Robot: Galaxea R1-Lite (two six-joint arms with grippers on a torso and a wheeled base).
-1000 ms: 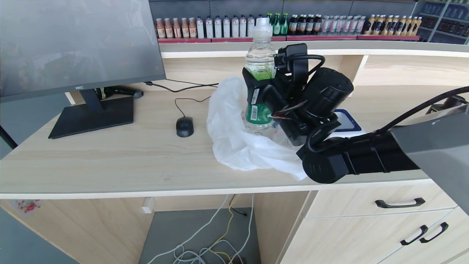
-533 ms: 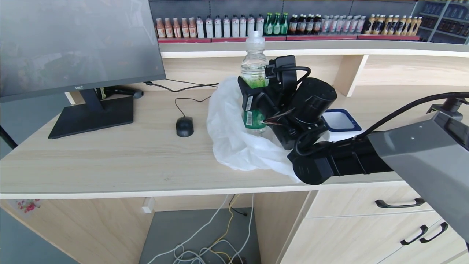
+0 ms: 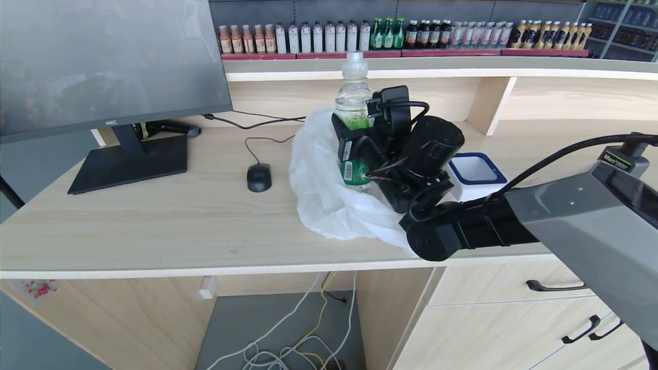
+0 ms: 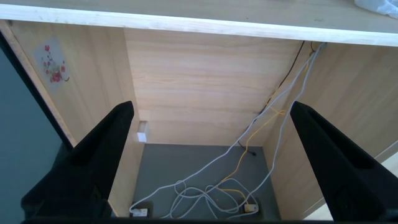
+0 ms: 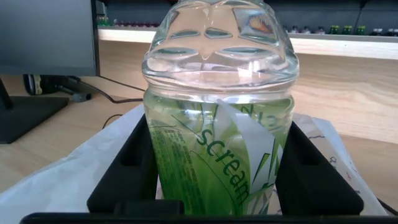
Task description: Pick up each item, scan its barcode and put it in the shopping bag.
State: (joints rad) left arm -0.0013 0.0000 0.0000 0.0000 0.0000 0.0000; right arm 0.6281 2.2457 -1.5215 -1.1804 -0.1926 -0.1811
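Clamped in the right gripper (image 3: 353, 149), the clear green-labelled plastic bottle (image 3: 353, 100) stands upright in the mouth of the white plastic shopping bag (image 3: 321, 200), so only lowering and release seem to remain.

We log a wood counter (image 3: 154, 221) carrying a monitor (image 3: 128, 159), mouse (image 3: 258, 177), white shopping bag (image 3: 324, 205) and blue-rimmed tray (image 3: 475, 169).

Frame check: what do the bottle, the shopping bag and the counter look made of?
Bottle: clear glossy plastic, probably; light glints on its moulded shoulder, green film label around it.
Shopping bag: thin whitish plastic film, slumped in soft crinkled folds.
Counter: matte pale wood grain, likely laminate.
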